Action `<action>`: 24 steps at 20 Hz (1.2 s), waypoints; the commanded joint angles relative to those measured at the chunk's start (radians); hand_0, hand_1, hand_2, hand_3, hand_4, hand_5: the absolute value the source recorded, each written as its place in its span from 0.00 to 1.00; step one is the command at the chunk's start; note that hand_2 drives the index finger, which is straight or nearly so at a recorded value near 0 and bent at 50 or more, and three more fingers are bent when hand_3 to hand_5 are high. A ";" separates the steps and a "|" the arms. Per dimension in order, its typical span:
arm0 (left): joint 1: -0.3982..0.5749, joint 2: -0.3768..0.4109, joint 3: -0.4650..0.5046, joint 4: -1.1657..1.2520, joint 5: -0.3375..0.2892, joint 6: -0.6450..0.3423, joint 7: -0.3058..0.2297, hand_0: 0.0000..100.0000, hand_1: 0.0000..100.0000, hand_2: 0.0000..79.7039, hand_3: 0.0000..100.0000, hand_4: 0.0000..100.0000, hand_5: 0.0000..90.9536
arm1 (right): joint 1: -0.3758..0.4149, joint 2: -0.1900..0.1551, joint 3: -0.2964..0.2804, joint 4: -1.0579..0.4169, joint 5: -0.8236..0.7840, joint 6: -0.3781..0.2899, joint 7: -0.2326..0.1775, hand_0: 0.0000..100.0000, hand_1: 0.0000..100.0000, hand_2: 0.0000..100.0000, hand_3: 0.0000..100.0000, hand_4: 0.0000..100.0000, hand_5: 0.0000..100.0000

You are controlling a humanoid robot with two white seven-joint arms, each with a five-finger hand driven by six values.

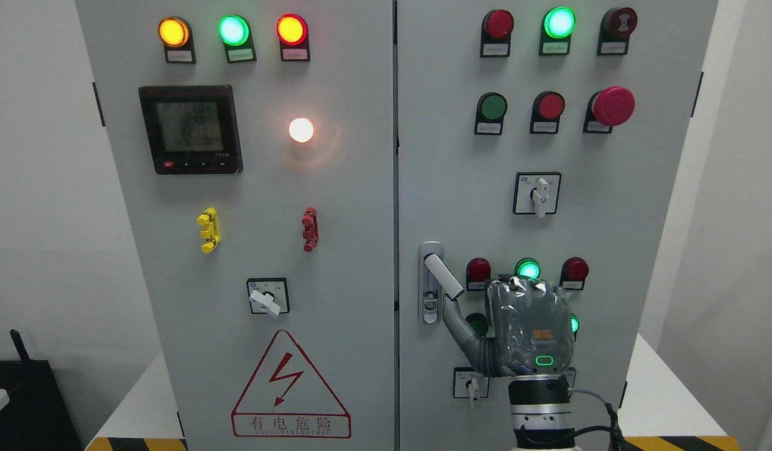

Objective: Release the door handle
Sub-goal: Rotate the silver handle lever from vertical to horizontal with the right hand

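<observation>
The door handle point(442, 274) is a pale lever on a grey lock plate point(430, 300) at the left edge of the cabinet's right door; it is swung out and slants down to the right. My right hand point(492, 300) comes up from the bottom edge and hovers just right of the handle, its back toward the camera. Its thumb point(456, 319) stretches up-left, and its tip lies just under the lever's free end. The other fingers point(524, 287) point at the panel, well apart from the lever, and hold nothing. No left arm shows.
The right door point(611, 207) carries indicator lamps, push buttons, a red mushroom stop button point(613, 105) and a rotary switch point(537, 193); some lamps sit behind my hand. The left door has a meter point(190, 129), lamps and a warning triangle point(290, 388). White walls flank the cabinet.
</observation>
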 commanded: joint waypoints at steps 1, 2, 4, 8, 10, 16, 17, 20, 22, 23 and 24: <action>0.000 0.000 0.011 0.017 0.000 0.001 0.000 0.12 0.39 0.00 0.00 0.00 0.00 | -0.002 -0.003 -0.009 -0.001 0.000 -0.001 0.000 0.39 0.13 1.00 1.00 1.00 0.98; 0.000 0.000 0.011 0.017 0.000 -0.001 0.000 0.12 0.39 0.00 0.00 0.00 0.00 | -0.003 -0.003 -0.009 -0.001 0.000 -0.001 0.000 0.39 0.14 1.00 1.00 1.00 0.98; 0.000 -0.002 0.011 0.017 0.000 0.001 0.000 0.12 0.39 0.00 0.00 0.00 0.00 | -0.003 -0.003 -0.010 -0.001 0.000 -0.001 0.000 0.39 0.14 1.00 1.00 1.00 0.98; 0.000 0.000 0.011 0.017 0.000 -0.001 0.000 0.12 0.39 0.00 0.00 0.00 0.00 | -0.003 -0.003 -0.010 -0.001 0.000 -0.001 0.000 0.39 0.14 1.00 1.00 1.00 0.98; 0.000 0.000 0.011 0.017 0.000 0.001 0.000 0.12 0.39 0.00 0.00 0.00 0.00 | -0.006 -0.004 -0.010 -0.001 0.000 -0.001 0.000 0.39 0.14 1.00 1.00 1.00 0.98; 0.000 0.000 0.011 0.017 0.000 0.001 0.000 0.12 0.39 0.00 0.00 0.00 0.00 | -0.012 -0.004 -0.020 -0.002 0.000 -0.001 0.002 0.40 0.14 1.00 1.00 1.00 0.98; 0.000 0.000 0.011 0.017 0.000 0.001 0.000 0.12 0.39 0.00 0.00 0.00 0.00 | -0.012 -0.004 -0.020 -0.002 0.000 -0.001 0.002 0.40 0.14 1.00 1.00 1.00 0.98; 0.000 0.000 0.011 0.017 0.000 0.001 0.000 0.12 0.39 0.00 0.00 0.00 0.00 | -0.015 -0.004 -0.020 -0.004 0.000 -0.001 0.002 0.40 0.14 1.00 1.00 1.00 0.98; 0.000 0.000 0.011 0.017 0.000 0.001 0.000 0.12 0.39 0.00 0.00 0.00 0.00 | -0.017 -0.004 -0.020 -0.004 0.000 -0.001 0.002 0.40 0.14 1.00 1.00 1.00 0.98; 0.000 0.000 0.011 0.017 0.000 0.001 0.000 0.12 0.39 0.00 0.00 0.00 0.00 | -0.017 -0.004 -0.020 -0.004 0.000 -0.001 0.002 0.40 0.14 1.00 1.00 1.00 0.98; 0.000 0.000 0.011 0.017 0.000 -0.001 0.000 0.12 0.39 0.00 0.00 0.00 0.00 | -0.017 -0.004 -0.020 -0.004 0.000 -0.001 0.002 0.40 0.14 1.00 1.00 1.00 0.98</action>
